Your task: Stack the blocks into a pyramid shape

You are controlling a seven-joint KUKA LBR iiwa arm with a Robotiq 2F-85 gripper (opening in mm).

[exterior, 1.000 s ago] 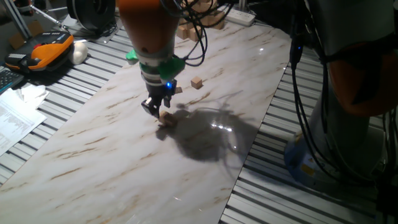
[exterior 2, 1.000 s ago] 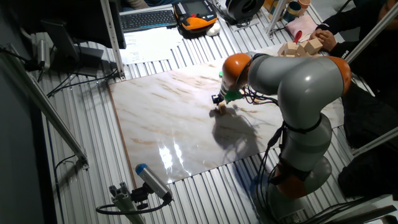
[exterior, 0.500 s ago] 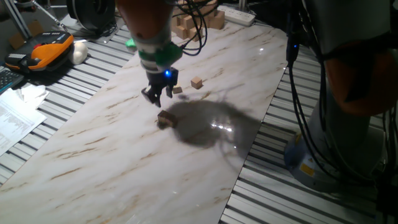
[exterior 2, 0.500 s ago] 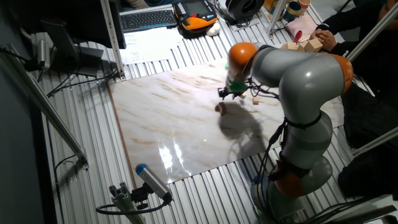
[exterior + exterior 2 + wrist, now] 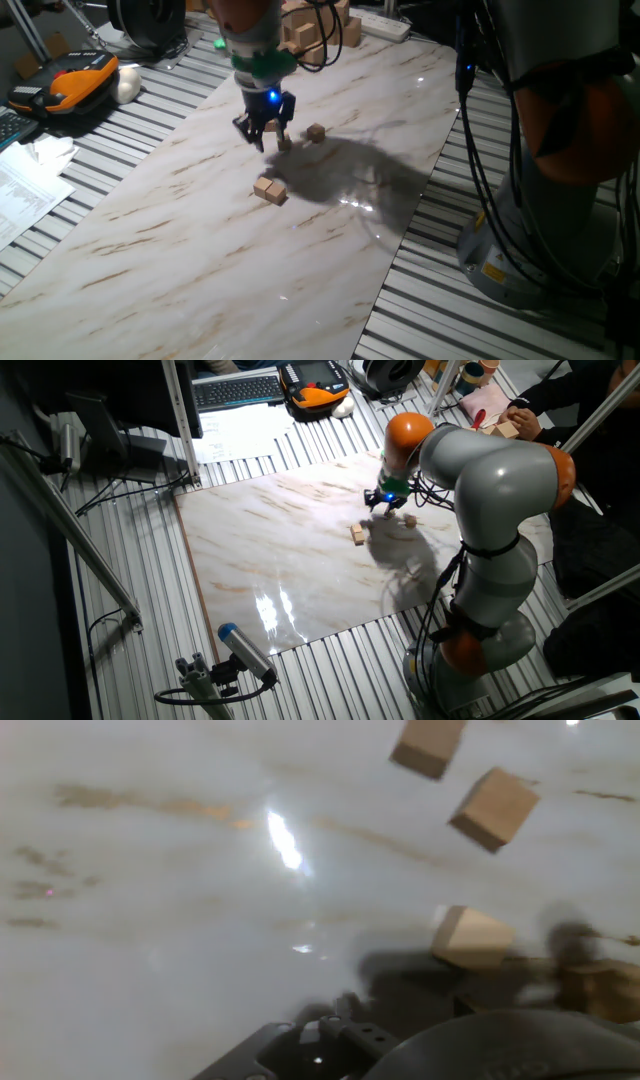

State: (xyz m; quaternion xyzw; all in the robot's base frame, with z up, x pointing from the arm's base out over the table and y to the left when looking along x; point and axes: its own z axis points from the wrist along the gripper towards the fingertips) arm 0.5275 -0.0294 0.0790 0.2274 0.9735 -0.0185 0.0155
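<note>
1. Your two-finger tool (image 5: 264, 138) hangs low over the white marbled bench (image 5: 150, 250), towards its far side. The fingers look apart with nothing between them, so it is empty.
2. The pair of small light-tan wooden cubes (image 5: 270, 189) sits on the bench nearer the camera than the tool and well clear of it. They are side by side and look to be touching, which I read as the start of the base row. The other fixed view shows them as one lump (image 5: 357, 535).
3. The single tan cube (image 5: 284, 143) lies just right of the fingertips, on the bench, not gripped. This is the relation that matters: the nearest loose cube is beside the tool, not under it, so you need a short shift to the right before coming down.
4. The second loose tan cube (image 5: 316, 132) is further right, apart from the first.
5. The hand view shows three cubes ahead of the fingers, all turned at different angles, so expect to square the wrist to the cube's faces. A blurred shape at the right edge cannot be identified.
6. The pile of larger pale wooden blocks (image 5: 300, 32) at the far edge is not part of the job.
7. Judgement: early stage, no second layer yet.
</note>
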